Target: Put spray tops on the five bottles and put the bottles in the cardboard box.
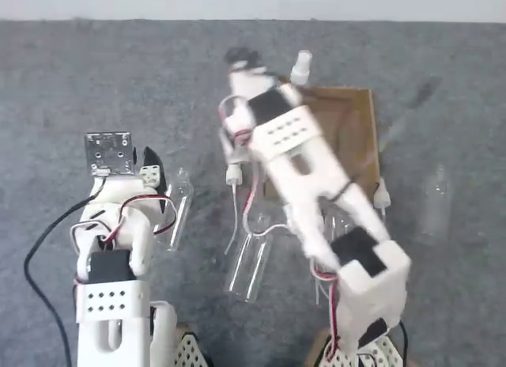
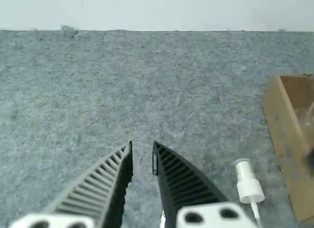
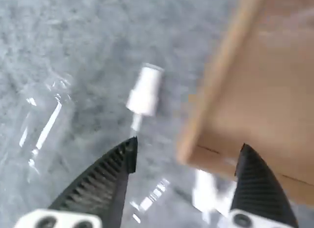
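Left gripper [image 2: 142, 150], lower left of the high view: jaws narrowly parted, holding nothing, over bare carpet. A clear bottle [image 1: 179, 209] lies just beside it, apparently uncapped.

A loose spray top [image 1: 232, 175] lies at centre frame, left of the box, with the centre bottle [image 1: 250, 264] below it.

Right gripper [image 3: 189, 149]: jaws wide apart, holding nothing, near the box edge.

The cardboard box [image 1: 371, 122] sits right of centre. The far bottle [image 1: 436, 199] is well apart at the right.

Risks noted:
- Bottles lying on their sides may roll if nudged.
- The thin dip tube may bend or miss a neck.
- A wide jaw may strike the box wall and shift the box.
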`<state>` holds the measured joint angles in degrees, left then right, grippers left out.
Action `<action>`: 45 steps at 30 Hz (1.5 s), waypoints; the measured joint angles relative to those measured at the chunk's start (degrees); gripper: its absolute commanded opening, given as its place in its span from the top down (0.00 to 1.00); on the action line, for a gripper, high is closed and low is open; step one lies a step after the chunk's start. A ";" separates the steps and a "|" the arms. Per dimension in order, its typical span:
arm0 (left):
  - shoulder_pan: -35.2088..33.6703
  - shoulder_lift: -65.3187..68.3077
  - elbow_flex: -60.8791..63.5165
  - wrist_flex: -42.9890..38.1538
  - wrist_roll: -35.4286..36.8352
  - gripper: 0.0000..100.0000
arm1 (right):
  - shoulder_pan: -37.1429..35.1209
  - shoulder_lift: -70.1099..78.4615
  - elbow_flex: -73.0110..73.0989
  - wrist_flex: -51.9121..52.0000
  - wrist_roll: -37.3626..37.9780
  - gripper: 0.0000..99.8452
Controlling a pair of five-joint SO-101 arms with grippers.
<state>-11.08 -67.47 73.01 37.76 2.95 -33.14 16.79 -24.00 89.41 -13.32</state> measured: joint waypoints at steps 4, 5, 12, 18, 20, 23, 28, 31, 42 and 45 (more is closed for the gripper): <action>0.09 0.00 0.00 0.00 0.00 0.95 | 5.01 -5.71 -0.79 7.56 6.95 0.72; 0.09 0.00 0.00 0.00 0.00 0.95 | 6.42 -6.95 -0.79 8.88 8.44 0.72; 0.09 0.00 0.00 0.00 0.00 0.95 | 19.96 -14.51 0.26 10.99 18.46 0.72; 0.09 0.00 0.00 0.00 0.00 0.95 | 31.12 -16.09 8.79 10.64 24.26 0.72; 0.09 0.00 0.00 0.00 0.00 0.95 | 33.76 -16.09 13.54 8.62 25.41 0.72; 0.09 0.00 0.00 0.00 0.00 0.95 | 36.40 -16.09 21.98 2.81 26.11 0.72; 2.02 0.00 0.00 0.00 0.00 0.95 | 38.42 -16.09 35.52 -9.32 26.37 0.72; 3.25 0.00 0.00 0.00 0.00 0.95 | 38.42 -16.09 41.67 -15.38 26.46 0.72; 3.52 0.00 0.00 0.00 0.00 0.95 | 38.77 -16.09 55.38 -27.60 26.46 0.81; 3.69 0.00 0.00 0.00 0.00 0.95 | 40.18 -16.09 57.32 -29.54 26.46 0.87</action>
<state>-7.38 -67.47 73.01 37.76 2.95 7.03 0.70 33.32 59.87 13.14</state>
